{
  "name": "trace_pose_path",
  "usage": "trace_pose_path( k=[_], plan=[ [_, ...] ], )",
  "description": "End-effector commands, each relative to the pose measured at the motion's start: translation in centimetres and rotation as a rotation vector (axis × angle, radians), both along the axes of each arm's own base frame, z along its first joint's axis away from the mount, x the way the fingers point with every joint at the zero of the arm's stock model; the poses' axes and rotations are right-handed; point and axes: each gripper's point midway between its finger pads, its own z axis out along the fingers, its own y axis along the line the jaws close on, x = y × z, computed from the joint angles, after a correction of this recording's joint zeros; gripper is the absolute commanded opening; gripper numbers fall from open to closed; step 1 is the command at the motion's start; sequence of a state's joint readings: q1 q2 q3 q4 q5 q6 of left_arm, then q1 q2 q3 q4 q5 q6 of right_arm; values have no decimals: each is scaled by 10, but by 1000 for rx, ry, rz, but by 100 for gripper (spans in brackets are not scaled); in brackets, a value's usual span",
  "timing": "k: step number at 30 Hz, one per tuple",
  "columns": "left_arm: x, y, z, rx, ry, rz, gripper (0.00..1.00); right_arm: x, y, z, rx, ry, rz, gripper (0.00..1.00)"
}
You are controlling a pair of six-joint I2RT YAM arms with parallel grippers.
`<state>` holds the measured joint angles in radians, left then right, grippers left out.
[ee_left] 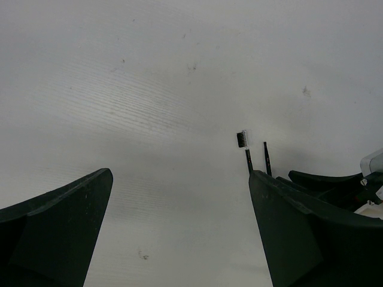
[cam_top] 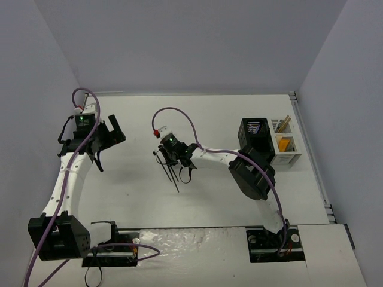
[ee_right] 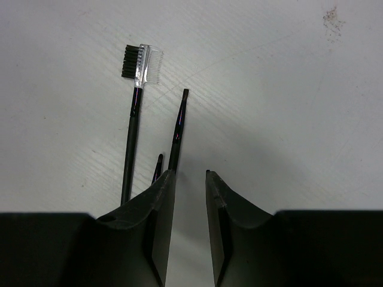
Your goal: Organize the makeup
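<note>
Three slim black pieces of makeup lie on the white table: a comb-and-bristle brush (ee_right: 133, 119), a thin flat-tipped brush (ee_right: 178, 128) and a short pointed tip (ee_right: 158, 166). My right gripper (ee_right: 190, 173) stands low over them. Its jaws are narrowly apart with only bare table showing in the gap, and the brush handles run under the outside of its left finger (ee_right: 161, 197). From above, that gripper (cam_top: 173, 156) is mid-table with the brushes (cam_top: 172, 178) sticking out toward me. My left gripper (ee_left: 181, 174) is wide open over bare table at the far left (cam_top: 111, 134), holding nothing. It sees the comb brush (ee_left: 242, 139).
A black mesh holder (cam_top: 254, 134) with white compartments (cam_top: 286, 156) stands at the right. It contains beige sticks (cam_top: 283, 124) and an orange item (cam_top: 285, 143). The right arm's elbow (cam_top: 254, 173) hangs just in front of it. Walls close the table at the back and sides.
</note>
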<state>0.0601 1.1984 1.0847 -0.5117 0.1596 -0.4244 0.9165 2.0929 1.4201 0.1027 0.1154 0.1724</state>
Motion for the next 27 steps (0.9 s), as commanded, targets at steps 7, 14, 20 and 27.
trace_pose_path(
  k=[7,14,20,27],
  plan=[
    [11,-1,35,1,-111,-7,97,19,26,17,79,-53,-6,25],
    [11,-1,36,-1,-114,-8,97,21,26,2,55,-44,-14,24],
    [11,0,35,3,-113,-6,97,18,10,-10,14,-32,-37,19],
    [11,-1,35,1,-112,-8,97,18,-44,-11,-37,-15,-104,0]
  ],
)
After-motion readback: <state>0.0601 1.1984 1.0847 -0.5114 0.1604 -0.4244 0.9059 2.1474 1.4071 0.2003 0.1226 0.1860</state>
